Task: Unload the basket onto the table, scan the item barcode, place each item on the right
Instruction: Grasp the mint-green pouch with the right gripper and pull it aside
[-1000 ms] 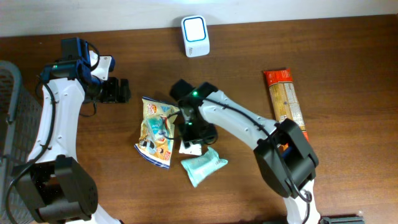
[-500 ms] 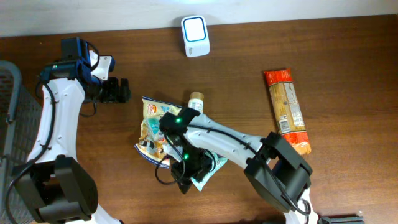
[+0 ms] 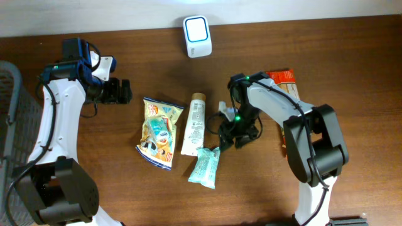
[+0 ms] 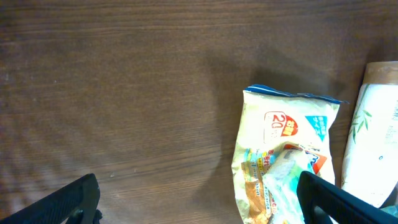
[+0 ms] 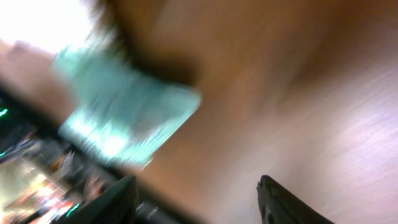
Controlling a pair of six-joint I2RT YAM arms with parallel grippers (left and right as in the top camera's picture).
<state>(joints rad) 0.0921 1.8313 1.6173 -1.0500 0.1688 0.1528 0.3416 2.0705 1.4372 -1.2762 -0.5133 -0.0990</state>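
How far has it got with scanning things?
Nothing looks done: snack bag, tube and teal packet lie on the table, apart from the white scanner. In hand: nothing; left tool and right tool are empty. Left: pick an item, show its barcode.

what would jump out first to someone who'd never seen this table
Three items cluster mid-way across the brown wooden table: a colourful yellow crinkly snack bag, a slim cream plastic tube with a tan cap beside it, and a mint-green soft packet just below the tube. At the far edge sits a small white box-shaped scanner with a blue-rimmed face. The right arm's claw hangs open just right of the tube.
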